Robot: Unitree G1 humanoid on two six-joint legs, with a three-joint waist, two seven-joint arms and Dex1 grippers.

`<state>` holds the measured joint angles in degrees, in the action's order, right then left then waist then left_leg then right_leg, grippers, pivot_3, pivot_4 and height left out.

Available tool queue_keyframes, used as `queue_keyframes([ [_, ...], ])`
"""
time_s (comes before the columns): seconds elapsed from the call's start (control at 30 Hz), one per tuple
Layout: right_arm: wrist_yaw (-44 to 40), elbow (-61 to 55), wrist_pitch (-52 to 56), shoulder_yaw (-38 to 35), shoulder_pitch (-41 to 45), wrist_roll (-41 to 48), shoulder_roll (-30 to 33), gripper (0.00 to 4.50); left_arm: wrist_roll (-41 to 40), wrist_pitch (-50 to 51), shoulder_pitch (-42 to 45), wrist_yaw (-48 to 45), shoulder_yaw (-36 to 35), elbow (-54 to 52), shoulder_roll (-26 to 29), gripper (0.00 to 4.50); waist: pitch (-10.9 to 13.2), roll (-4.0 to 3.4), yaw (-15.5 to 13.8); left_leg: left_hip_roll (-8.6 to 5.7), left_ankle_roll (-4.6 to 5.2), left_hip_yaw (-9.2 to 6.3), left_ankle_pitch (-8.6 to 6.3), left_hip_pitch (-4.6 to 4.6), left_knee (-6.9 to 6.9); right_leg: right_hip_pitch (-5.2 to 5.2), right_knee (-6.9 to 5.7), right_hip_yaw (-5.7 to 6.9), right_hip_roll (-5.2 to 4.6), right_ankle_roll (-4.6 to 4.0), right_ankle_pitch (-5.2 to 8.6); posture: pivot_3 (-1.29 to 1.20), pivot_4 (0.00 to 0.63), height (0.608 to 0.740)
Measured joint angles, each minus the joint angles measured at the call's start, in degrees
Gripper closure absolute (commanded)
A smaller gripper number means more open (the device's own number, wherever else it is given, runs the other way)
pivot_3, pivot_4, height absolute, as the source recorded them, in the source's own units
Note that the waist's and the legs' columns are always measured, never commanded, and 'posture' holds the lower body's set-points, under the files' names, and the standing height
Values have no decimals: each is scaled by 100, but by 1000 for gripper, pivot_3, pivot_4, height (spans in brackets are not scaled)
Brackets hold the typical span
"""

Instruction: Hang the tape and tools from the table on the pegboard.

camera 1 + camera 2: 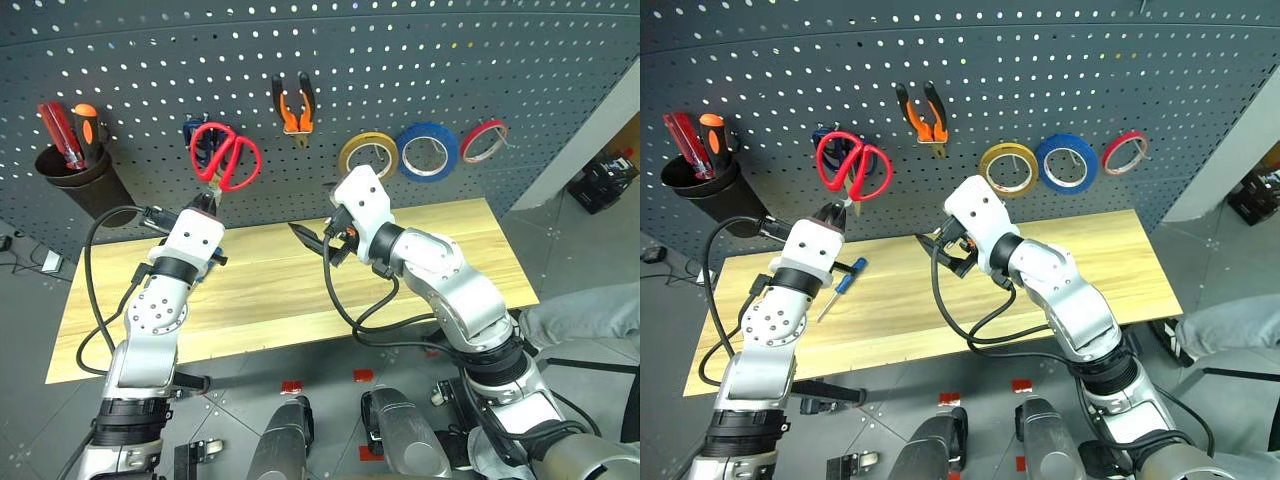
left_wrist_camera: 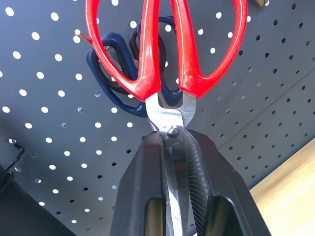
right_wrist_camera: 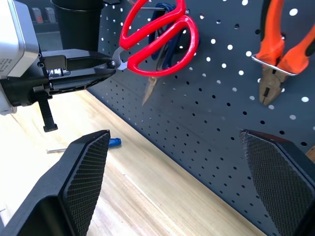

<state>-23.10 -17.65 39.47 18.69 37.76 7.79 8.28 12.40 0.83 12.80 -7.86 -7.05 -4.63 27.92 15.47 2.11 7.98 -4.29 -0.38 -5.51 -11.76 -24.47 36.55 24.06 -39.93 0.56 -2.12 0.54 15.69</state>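
The left gripper (image 2: 172, 162) is clamping its two fingers (image 2: 142, 196) on the blades of the red scissors (image 1: 226, 156), holding the handles up against the pegboard (image 1: 400, 60), right over the dark blue scissors (image 2: 110, 73) hanging there. The right gripper (image 3: 177, 167) is hovering with its fingers spread wide and holding nothing. Beyond its fingers, the pliers (image 3: 275, 59) are hanging on a hook. The blue screwdriver (image 1: 843, 283) is lying on the table (image 1: 440, 260) below the left gripper. The yellow tape (image 1: 367, 155) is hanging beside the blue roll (image 1: 427, 151) and red roll (image 1: 483, 140).

Counting it up: three tape rolls (image 1: 427, 152), two pairs of scissors (image 1: 226, 157), one pliers (image 1: 293, 103), three screwdrivers (image 1: 68, 130), one black cup (image 1: 85, 180).
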Motion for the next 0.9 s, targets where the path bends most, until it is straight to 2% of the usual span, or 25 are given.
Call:
queue_keyframes([
  [0.2,4,12,-2,-14,6,-4,-13,0,116,-150,-455,-83,248,-289,-30,4217,0,0,15,0,0,0,-1,0,7,0,-2,-3,0,0,0,-259,216,740],
  [0.43,-1,12,-3,-37,6,0,-20,0,134,7,-1139,-9,34,-1218,-194,4217,0,-1,12,1,0,-1,-1,0,12,-1,-5,-2,0,-1,0,-249,211,740],
  [0.7,-31,14,-5,-64,52,5,-86,0,123,166,-576,97,-367,-1286,-132,4217,-2,1,-2,0,1,-2,-1,-1,32,-9,-7,0,3,3,-8,-243,212,740],
  [0.9,-40,37,-6,-65,131,5,-159,0,130,228,-6,98,-345,-572,-90,4217,-2,1,11,1,1,-1,-1,-1,32,-6,-9,-1,5,3,-8,-252,213,740],
])
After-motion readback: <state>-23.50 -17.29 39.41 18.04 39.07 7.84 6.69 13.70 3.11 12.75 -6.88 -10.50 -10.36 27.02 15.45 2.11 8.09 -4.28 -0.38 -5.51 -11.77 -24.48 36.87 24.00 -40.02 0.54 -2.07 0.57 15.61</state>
